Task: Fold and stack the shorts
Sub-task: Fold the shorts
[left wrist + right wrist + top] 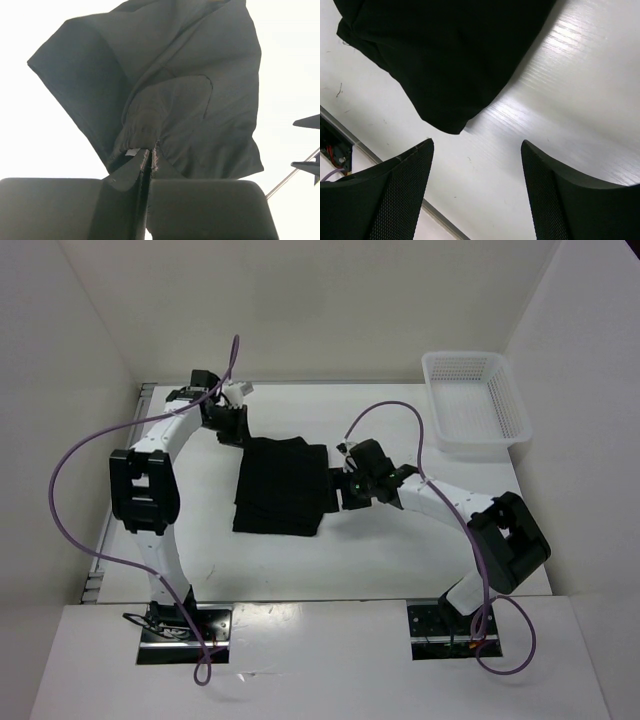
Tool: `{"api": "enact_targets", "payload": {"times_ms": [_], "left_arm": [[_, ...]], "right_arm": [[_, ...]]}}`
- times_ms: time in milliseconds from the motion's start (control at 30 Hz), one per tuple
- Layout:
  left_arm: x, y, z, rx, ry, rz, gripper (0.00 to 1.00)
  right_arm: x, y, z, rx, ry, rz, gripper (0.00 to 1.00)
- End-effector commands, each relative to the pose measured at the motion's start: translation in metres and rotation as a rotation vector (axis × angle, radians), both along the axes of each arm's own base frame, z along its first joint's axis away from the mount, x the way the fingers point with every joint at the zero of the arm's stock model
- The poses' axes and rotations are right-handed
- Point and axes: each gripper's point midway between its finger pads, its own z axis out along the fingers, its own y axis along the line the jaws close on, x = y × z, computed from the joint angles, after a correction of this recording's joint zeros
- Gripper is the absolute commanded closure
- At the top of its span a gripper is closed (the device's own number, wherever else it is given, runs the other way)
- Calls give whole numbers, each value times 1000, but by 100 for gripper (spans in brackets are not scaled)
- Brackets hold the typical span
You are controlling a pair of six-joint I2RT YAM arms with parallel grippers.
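L jaws clamp shorts (280, 490); R jaws wide, near them.

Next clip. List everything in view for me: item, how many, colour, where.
shorts: one pile, number of pairs unclear, black, middle of the table
basket: one, white mesh, far right corner of the table
table: one, white, under everything
cables: two, purple, one looping along each arm
left gripper: one, black, shut on the shorts at their far left corner
right gripper: one, black, open, beside the shorts' right edge
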Motion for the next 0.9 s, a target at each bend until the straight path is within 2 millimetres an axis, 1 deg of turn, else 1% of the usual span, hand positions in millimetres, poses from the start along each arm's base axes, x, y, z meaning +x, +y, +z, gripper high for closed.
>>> {"api": "enact_targets", "payload": {"times_ms": [0,33,67,100,133,167,200,233,267,300,333,367,400,433,467,500,533,567,600,633,667,700,733,800,833,867], "left_arm": [[6,9,-4,18,11,19,97],[9,13,-7,18,15,28,96],[9,15,-22,32,48,34,92],[12,15,-27,32,55,34,88],[15,18,-33,46,62,40,78],[14,18,-46,47,92,39,73],[14,18,-51,48,103,39,69],[15,24,-56,56,112,53,60],[15,24,-56,56,113,53,57],[16,29,-56,56,113,64,55],[19,29,-49,55,93,65,52],[19,29,-44,54,82,65,47],[21,33,-37,54,67,74,45],[22,35,-20,61,28,80,43],[20,35,-14,60,15,80,41],[20,35,-7,60,-6,81,37],[17,34,8,59,-37,82,35],[13,36,11,67,-42,86,33],[5,36,7,67,-25,85,32],[1,36,14,67,-39,86,32],[-3,37,14,75,-35,90,31],[-7,37,13,75,-30,90,31],[-22,35,7,63,19,81,31],[-39,30,-4,36,87,66,33],[-51,27,-7,22,129,59,33],[-60,22,-13,23,158,46,33]], "right_arm": [[13,-2,14,-5,-58,-5,25],[18,-1,18,-5,-74,-14,27],[20,1,22,1,-82,-14,34],[23,1,26,0,-95,-21,42],[30,6,37,18,-120,-22,49],[34,8,39,19,-123,-22,57],[42,13,43,21,-138,-14,73],[44,15,43,17,-134,-14,80],[44,20,43,15,-141,6,86],[46,27,40,-1,-139,12,94],[51,28,38,-13,-147,14,95],[49,35,36,-17,-151,36,96],[48,43,32,-16,-140,56,98],[47,44,26,-19,-123,63,98],[47,50,26,-18,-125,74,98],[45,51,20,-21,-109,81,100],[42,58,12,-21,-89,104,100],[40,59,7,-24,-78,119,100],[34,67,5,-10,-61,148,100],[28,74,-2,-13,-47,180,100],[24,77,-7,-24,-47,203,100],[20,84,-7,-16,-43,224,100],[9,90,-12,-31,-37,263,100],[7,92,-16,-48,-38,273,100],[5,93,-17,-54,-42,276,100],[4,89,-23,-70,-35,270,100]]}}
